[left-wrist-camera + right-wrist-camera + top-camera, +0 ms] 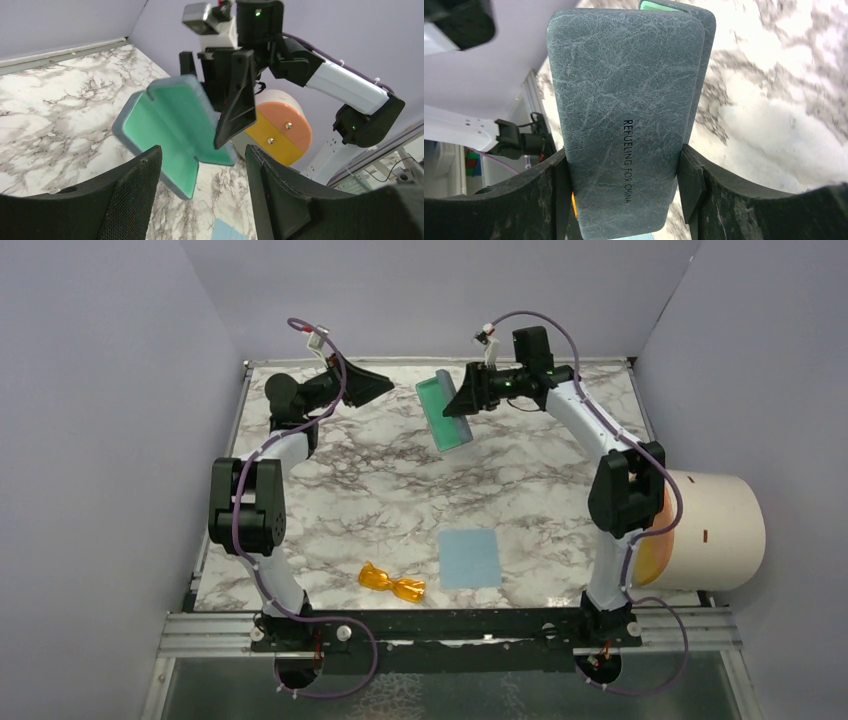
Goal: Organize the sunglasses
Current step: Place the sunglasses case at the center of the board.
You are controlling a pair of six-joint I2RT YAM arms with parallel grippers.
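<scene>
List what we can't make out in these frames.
1. Case interior: right wrist view shows only the outer shell, gripped in the right claw; in the left wrist view that claw's finger covers part of the teal lining.
2. Cloth: left wrist view, only a corner, cut off by the bottom edge.
3. Sunglasses: small in the top view; cannot tell how the temples lie.

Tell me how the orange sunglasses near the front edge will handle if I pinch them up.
The sunglasses look small, thin and translucent, so probably light and somewhat fragile; pinch gently. They lie flat on the marble table, so rolling seems unlikely, but that smooth top may let them slide if nudged.
</scene>
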